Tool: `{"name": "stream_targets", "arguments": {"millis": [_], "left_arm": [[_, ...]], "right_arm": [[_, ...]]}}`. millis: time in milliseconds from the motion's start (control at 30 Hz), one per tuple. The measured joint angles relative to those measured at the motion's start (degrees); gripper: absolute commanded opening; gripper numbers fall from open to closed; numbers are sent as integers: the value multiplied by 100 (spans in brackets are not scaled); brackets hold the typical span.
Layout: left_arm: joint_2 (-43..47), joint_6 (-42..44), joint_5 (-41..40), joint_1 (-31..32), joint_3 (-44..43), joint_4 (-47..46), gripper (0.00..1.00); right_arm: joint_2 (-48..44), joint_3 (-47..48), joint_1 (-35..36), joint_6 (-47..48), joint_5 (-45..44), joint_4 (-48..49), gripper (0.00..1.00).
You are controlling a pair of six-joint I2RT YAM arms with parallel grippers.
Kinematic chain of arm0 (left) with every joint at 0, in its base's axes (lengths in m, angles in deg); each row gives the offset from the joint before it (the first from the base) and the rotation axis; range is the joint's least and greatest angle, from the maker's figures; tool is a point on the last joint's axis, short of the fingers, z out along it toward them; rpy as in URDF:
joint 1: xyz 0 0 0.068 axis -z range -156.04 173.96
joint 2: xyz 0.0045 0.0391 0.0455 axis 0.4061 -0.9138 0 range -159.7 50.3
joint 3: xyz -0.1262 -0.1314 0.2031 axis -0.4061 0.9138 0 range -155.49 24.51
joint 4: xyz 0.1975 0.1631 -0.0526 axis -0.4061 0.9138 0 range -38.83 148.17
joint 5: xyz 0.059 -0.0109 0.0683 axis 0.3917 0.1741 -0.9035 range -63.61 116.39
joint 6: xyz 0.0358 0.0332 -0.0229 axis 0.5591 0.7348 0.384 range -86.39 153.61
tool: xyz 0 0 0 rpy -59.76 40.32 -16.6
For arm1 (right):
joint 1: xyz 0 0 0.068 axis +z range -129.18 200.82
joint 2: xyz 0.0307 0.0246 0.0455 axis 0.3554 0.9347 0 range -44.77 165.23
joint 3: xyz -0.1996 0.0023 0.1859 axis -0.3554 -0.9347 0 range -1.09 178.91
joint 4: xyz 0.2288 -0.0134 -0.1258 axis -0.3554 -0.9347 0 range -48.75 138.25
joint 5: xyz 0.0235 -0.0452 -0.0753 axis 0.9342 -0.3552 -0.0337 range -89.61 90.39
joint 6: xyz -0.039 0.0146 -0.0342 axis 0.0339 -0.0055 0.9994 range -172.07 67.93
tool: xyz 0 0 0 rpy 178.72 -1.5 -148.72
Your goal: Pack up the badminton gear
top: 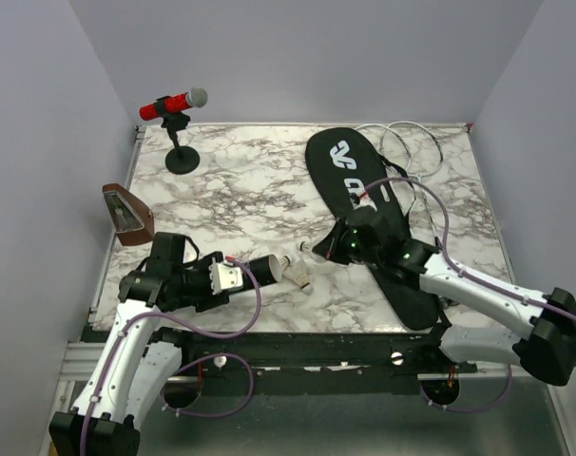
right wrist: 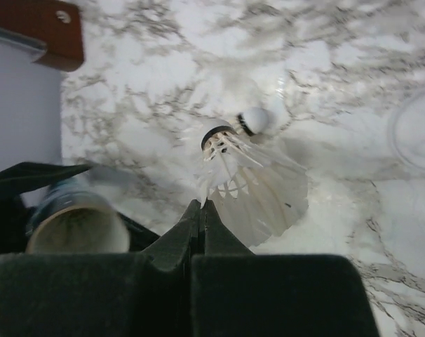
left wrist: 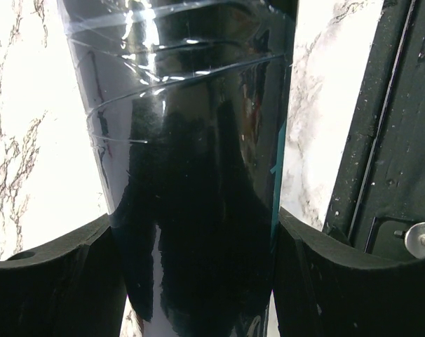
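Observation:
My left gripper (top: 239, 275) is shut on the long black tube (top: 261, 268), which it holds level, its open mouth toward the table's middle. In the left wrist view the glossy tube (left wrist: 191, 161) fills the gap between both fingers (left wrist: 51, 288). My right gripper (right wrist: 203, 208) is shut, its tips pinching the feather edge of a white shuttlecock (right wrist: 258, 189). A second cork (right wrist: 256, 121) shows just behind it. The tube's mouth (right wrist: 76, 228) lies to the left of my right gripper. From above, my right gripper (top: 316, 252) sits over the lower part of the black bag (top: 350, 185), with a shuttlecock (top: 302, 275) beside the tube's mouth.
Thin racket frames (top: 416, 142) lie at the back right, partly under the bag. A red microphone on a black stand (top: 174, 106) is at the back left. A brown wedge (top: 126, 214) sits at the left edge. The table's front edge (top: 297, 328) runs close below the tube.

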Motion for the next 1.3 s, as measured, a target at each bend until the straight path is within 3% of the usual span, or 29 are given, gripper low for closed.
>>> {"name": "stream_targets", "arguments": {"millis": [267, 533, 1300], "left_arm": [[-15, 57, -9, 0, 74, -173, 30], [-15, -50, 345, 2, 66, -170, 30], [-269, 280, 914, 2, -538, 308, 31]], "right_arm": [[-1043, 1084, -15, 1189, 1128, -800, 2], [-1123, 1357, -13, 1703, 2450, -1176, 2], [-201, 1788, 275, 2015, 3174, -1043, 3]]}}
